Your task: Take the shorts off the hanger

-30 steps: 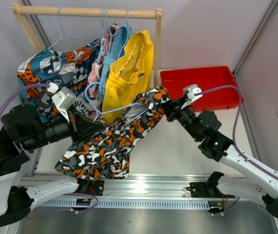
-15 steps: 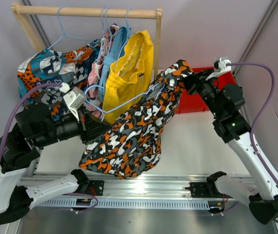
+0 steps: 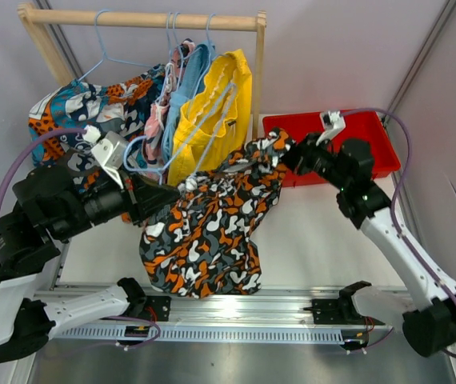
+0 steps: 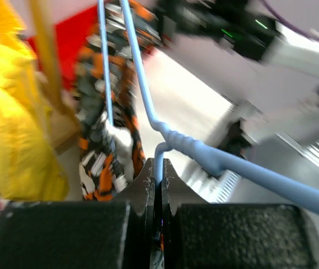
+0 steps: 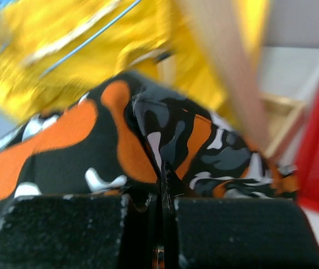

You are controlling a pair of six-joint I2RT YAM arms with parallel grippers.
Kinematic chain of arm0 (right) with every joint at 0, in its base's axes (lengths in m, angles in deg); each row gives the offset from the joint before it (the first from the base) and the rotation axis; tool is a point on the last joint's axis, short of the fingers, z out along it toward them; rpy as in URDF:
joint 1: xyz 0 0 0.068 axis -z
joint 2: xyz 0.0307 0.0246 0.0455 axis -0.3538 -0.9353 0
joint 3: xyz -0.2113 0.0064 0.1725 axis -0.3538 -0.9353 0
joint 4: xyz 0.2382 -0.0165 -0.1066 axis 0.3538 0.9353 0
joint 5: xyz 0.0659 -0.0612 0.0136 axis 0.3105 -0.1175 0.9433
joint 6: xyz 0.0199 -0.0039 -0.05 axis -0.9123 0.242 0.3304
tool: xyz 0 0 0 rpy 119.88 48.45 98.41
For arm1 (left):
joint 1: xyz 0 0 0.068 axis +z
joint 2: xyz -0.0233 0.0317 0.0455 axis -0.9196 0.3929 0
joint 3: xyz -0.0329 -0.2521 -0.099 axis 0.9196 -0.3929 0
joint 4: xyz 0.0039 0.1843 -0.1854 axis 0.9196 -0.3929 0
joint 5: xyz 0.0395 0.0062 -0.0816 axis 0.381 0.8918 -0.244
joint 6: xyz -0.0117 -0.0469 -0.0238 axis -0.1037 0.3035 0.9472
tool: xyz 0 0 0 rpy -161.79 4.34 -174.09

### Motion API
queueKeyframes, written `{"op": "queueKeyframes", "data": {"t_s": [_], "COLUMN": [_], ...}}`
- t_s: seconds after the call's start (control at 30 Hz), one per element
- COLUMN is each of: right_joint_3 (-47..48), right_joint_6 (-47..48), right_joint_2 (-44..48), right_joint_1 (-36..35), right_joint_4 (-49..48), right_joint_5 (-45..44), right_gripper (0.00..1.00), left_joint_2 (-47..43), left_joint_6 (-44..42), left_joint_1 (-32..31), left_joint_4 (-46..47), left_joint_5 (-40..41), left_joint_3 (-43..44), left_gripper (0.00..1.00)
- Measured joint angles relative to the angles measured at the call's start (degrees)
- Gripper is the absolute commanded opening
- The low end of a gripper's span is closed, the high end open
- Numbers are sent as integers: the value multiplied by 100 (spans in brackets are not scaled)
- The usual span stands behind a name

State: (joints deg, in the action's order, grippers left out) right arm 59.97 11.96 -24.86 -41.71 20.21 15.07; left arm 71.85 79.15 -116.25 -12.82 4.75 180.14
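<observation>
The left gripper point(image 4: 158, 180) is shut on the blue wire of the hanger point(image 4: 190, 147), low on the left side, and in the top view it has tipped the hanger up since a second ago, so the wire now lies across the yellow shorts point(image 3: 200, 150) instead of under the blotched pair. The right gripper point(image 5: 164, 180) is clamped on a fold at the edge of the shorts point(image 3: 208, 228). Half a second ago it had hauled that edge high toward the bin point(image 3: 364, 140); it has now dropped back a little and sits in front of the bin's near wall. By the look of it the pull has slid most of the cloth off the wire. One corner hangs just beside the left fingertips, and the frames do not show whether it is free or caught. The shorts droop in a loose, crumpled sheet of black, orange and white between the two arms, their lower hem over the table's near rail. Behind them, four other pairs remain on the rack point(image 3: 132, 18).
</observation>
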Motion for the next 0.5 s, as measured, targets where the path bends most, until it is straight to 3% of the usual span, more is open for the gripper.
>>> {"op": "queueKeyframes", "data": {"t_s": [0.1,0.3,0.43,0.5], "right_joint_3": [-507,-678,-153,391], "right_joint_6": [92,348,907,1226], "right_joint_2": [699,1513,1399,1207], "right_joint_1": [-765,-3585,-5399,-5807], "right_joint_4": [-28,-9,776,1303], "right_joint_5": [-61,-50,-1307,-2273], "right_gripper": [0,0,0,0], "left_joint_2": [4,149,610,905], "left_joint_6": [-2,114,264,319], "left_joint_1": [-17,-22,-26,-31], "left_joint_4": [435,1921,2452,2487], "left_joint_5": [820,2579,2920,2924], "left_joint_3": [-337,-1307,-1451,-1381], "left_gripper": [0,0,0,0]}}
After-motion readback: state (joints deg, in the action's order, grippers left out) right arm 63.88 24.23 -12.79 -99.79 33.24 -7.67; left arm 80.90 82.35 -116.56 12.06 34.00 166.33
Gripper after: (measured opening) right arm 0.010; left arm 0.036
